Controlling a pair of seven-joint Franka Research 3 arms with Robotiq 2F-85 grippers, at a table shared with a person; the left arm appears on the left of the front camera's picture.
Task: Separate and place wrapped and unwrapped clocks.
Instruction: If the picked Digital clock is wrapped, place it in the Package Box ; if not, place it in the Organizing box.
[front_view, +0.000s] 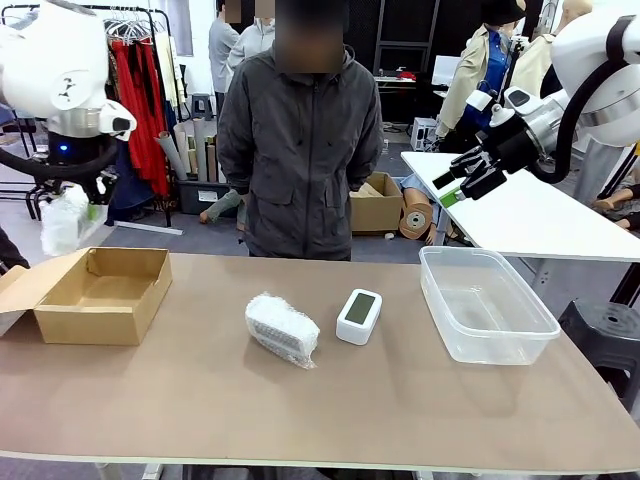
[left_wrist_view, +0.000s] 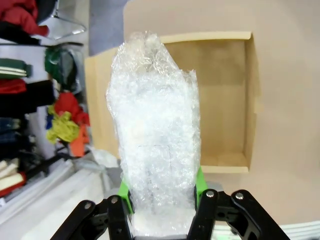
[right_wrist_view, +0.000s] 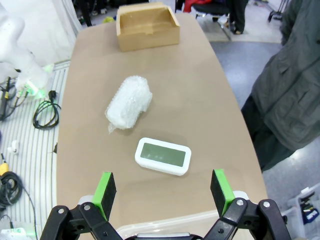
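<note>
Brown bench (front_view: 300, 410) first: an open cardboard box (front_view: 100, 295) sits at its left end, a clear tub (front_view: 485, 305) at its right. Raised by the box's left end, the left jaws are clamped on one wrapped clock (left_wrist_view: 157, 125). Seen from the wrist, its long axis runs along the fingers with the box mouth straight beyond, so lowering and release look due. A second wrapped clock (front_view: 282, 328) lies mid-bench, with the bare clock (front_view: 358, 315) just beside it toward the tub. The right jaws hang spread wide, nearer that clock, whose long axis lies across their gap.
</note>
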